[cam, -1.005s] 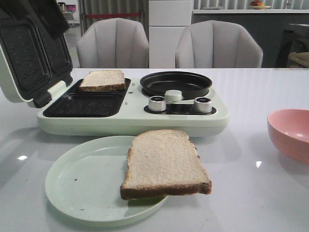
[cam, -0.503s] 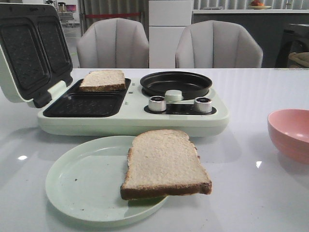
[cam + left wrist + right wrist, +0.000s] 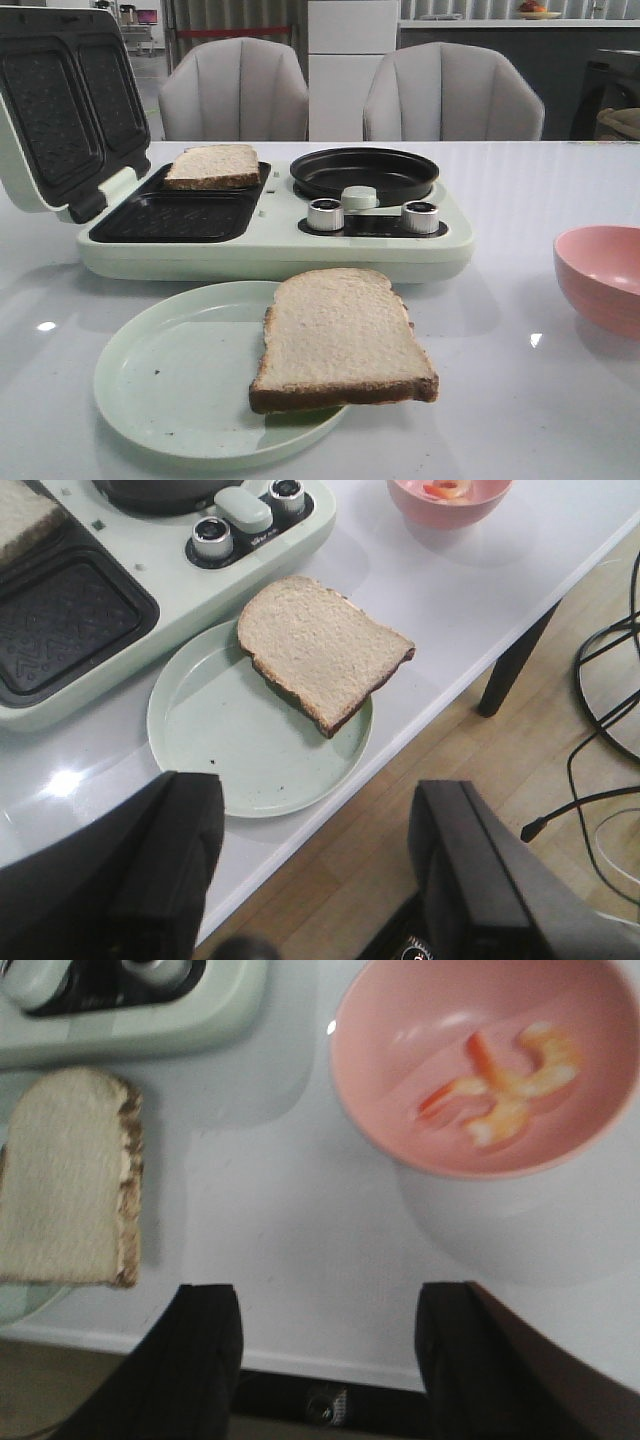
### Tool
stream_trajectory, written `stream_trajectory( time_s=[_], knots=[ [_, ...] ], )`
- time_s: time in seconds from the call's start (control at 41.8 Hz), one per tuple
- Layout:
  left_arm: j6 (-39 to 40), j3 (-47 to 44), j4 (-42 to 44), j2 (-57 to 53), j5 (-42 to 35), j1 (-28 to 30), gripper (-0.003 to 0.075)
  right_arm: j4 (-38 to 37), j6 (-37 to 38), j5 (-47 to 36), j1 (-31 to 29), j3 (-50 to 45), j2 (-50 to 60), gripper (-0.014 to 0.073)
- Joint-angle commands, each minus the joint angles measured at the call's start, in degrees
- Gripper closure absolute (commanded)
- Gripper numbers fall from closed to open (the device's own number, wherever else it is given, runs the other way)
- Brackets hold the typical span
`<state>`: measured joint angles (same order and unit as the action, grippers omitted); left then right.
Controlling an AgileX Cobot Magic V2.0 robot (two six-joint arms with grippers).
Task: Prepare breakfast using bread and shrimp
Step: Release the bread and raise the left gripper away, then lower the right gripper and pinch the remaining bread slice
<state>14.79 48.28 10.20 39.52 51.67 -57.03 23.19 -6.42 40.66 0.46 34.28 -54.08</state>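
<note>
On the left of the counter (image 3: 520, 180) stands a pale green breakfast maker (image 3: 270, 240) with its lid (image 3: 60, 110) tipped up and open. One slice of bread (image 3: 212, 165) lies flat in the back tray of the black grill. The front tray (image 3: 175, 215) is next to it. A round black pan (image 3: 363, 172) sits on the right part of the maker, with two silver knobs (image 3: 325, 214) in front of it.

Nearer the front edge is a pale green plate (image 3: 170, 380). The second bread slice (image 3: 340, 340) lies on its right side and sticks out over the rim. Its rounded top points toward the maker and its flat crust faces the front edge.

On the far right is a pink bowl (image 3: 600, 275). The shrimp (image 3: 510, 1085) lie in it, curled up and a bit blurry.

The left gripper (image 3: 320, 870) has its jaws wide apart, holding nothing, out past the counter's front edge. The right gripper (image 3: 330, 1360) has its jaws wide apart too, holding nothing, near the bowl.
</note>
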Motion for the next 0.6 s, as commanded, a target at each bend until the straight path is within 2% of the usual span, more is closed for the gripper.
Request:
stream_trajectory(
  time_s=[0.0,0.215,0.383,0.431,0.574],
  knots=[
    [0.2,1.5,0.4,-0.1,-5.5,-0.4,0.0267,6.9,-4.6,-1.5,3.4,2.0,-4.8,0.0141],
    [0.2,1.5,0.4,-0.1,-5.7,-0.4,0.0267,15.6,-7.7,-8.0,14.0,2.0,-17.8,0.0149],
    [0.2,1.5,0.4,-0.1,-5.7,-0.4,0.0266,20.4,-11.7,-9.6,18.3,3.8,-25.9,0.0142],
    [0.2,1.5,0.4,-0.1,-5.7,-0.4,0.0267,21.9,-13.2,-8.5,18.4,4.8,-27.8,0.0126],
    [0.2,1.5,0.4,-0.1,-5.7,-0.4,0.0266,26.6,-19.0,-5.4,18.4,8.3,-32.1,0.0006]
  ],
)
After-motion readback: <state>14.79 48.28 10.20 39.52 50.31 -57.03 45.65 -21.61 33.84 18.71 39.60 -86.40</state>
